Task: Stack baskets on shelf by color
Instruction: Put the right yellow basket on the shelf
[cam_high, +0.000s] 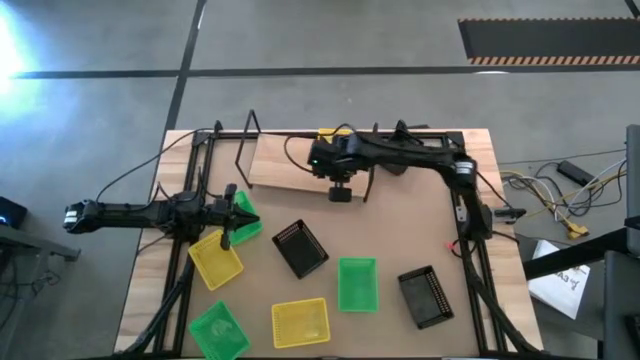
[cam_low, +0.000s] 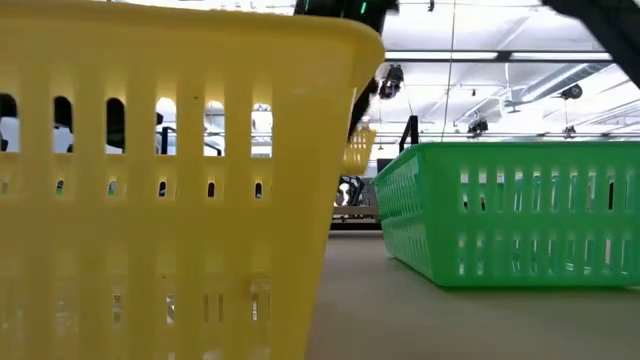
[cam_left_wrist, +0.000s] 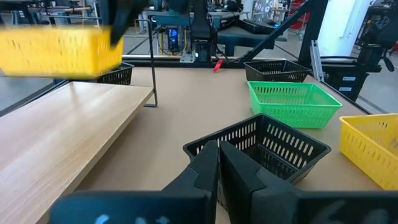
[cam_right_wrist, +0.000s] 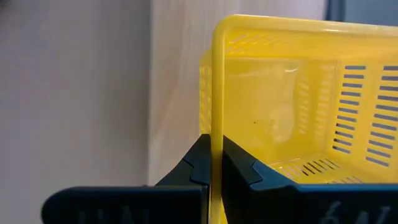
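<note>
Spanning the back of the tan table, the low light-wood plank shelf (cam_high: 285, 165) with thin black wire uprights lies bare, presumably awaiting colour stacks. Loose perforated plastic baskets lie in front: two yellow, three bright green, two black. Over the shelf, the right gripper (cam_right_wrist: 211, 163) pinches the rim of a yellow perforated basket (cam_right_wrist: 292, 106), likely to set it down. The left gripper (cam_left_wrist: 219, 163), fingers together and empty, hovers by a black basket (cam_left_wrist: 267, 146).
</note>
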